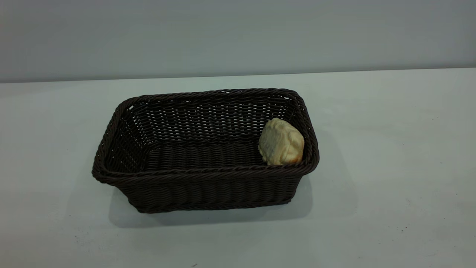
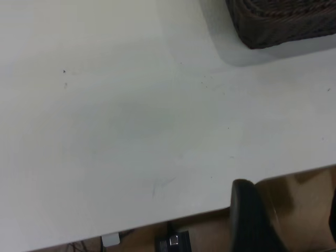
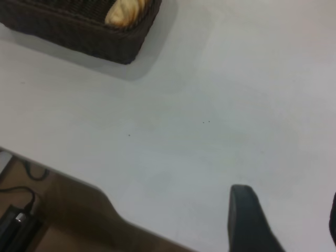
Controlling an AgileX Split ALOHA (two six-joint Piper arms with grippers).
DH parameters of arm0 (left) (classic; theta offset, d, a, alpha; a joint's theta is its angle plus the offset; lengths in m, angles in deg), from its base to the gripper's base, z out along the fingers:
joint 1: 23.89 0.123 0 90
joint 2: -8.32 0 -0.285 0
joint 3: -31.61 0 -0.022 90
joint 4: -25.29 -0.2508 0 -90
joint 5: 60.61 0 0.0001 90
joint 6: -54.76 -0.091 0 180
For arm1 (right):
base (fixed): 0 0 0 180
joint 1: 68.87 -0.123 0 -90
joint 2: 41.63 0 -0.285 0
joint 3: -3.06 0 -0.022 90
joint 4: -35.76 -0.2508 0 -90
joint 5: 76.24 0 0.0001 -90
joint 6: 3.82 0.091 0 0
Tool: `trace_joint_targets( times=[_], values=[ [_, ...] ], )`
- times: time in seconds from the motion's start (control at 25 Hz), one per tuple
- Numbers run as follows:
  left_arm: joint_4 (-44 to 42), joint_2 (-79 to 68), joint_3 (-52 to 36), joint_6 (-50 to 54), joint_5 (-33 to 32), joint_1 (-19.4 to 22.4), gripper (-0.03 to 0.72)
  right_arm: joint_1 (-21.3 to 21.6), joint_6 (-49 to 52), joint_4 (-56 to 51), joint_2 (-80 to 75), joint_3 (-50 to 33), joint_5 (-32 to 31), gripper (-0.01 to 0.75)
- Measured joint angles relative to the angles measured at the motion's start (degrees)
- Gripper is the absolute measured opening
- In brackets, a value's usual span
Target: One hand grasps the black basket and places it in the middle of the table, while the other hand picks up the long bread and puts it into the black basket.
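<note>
Woven wicker black basket (image 1: 208,193) holds crinkled long bread (image 1: 281,142); both hands' spread: part open.

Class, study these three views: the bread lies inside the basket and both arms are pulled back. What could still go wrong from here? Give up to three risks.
1. The long bread leans against the right end wall of the black basket, not flat on the floor; a jolt might tip or roll it.

2. The basket sits slightly left of the table centre; nudging it might upset the bread.

3. The left gripper hangs over the table's edge, so a low sweep could strike it.
</note>
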Motion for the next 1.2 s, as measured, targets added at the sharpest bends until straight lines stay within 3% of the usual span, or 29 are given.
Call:
trace_joint_targets(
  times=[0.44,0.52,0.64,0.84,1.2],
  values=[
    [0.1,3.4,0.0,0.0,0.1,1.4,0.435,0.2,0.1,0.0,0.0,0.0,0.0,0.360],
    [0.0,6.1,0.0,-0.2,0.0,3.8,0.435,2.2,0.1,-0.1,0.0,0.0,0.0,0.360],
    [0.0,8.4,0.0,-0.2,-0.1,8.1,0.435,9.1,0.1,-0.1,0.0,0.0,0.0,0.360],
    [0.0,8.5,0.0,-0.2,-0.1,10.8,0.435,17.5,0.1,-0.1,0.0,0.0,0.0,0.356],
    [0.1,8.5,0.0,-0.4,-0.1,10.9,0.435,18.2,0.1,-0.2,0.0,0.0,0.0,0.310]
  ],
)
